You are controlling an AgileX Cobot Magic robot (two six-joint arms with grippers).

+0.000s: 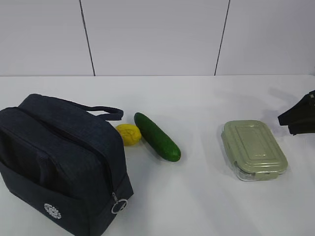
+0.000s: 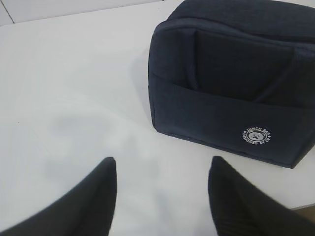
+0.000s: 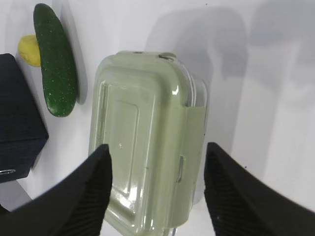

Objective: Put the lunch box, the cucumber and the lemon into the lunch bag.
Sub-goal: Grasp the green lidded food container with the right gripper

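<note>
The dark navy lunch bag (image 1: 64, 162) stands at the front left, its metal ring pull (image 1: 119, 205) hanging at its near right corner. Just right of the bag lies the yellow lemon (image 1: 129, 134), touching the dark green cucumber (image 1: 157, 136). Further right sits the lunch box (image 1: 253, 150) with its sage-green lid on. My right gripper (image 3: 157, 150) is open, and its fingers hang to the right of the lunch box (image 3: 142, 137) without touching it. In the exterior view only its dark tip (image 1: 298, 118) shows, at the right edge. My left gripper (image 2: 162, 164) is open and empty over bare table, near the lunch bag (image 2: 231, 78).
The white table (image 1: 197, 196) runs back to a pale panelled wall (image 1: 157, 34). In the right wrist view the cucumber (image 3: 56, 61), the lemon (image 3: 28, 49) and a corner of the bag (image 3: 17, 118) lie left of the box.
</note>
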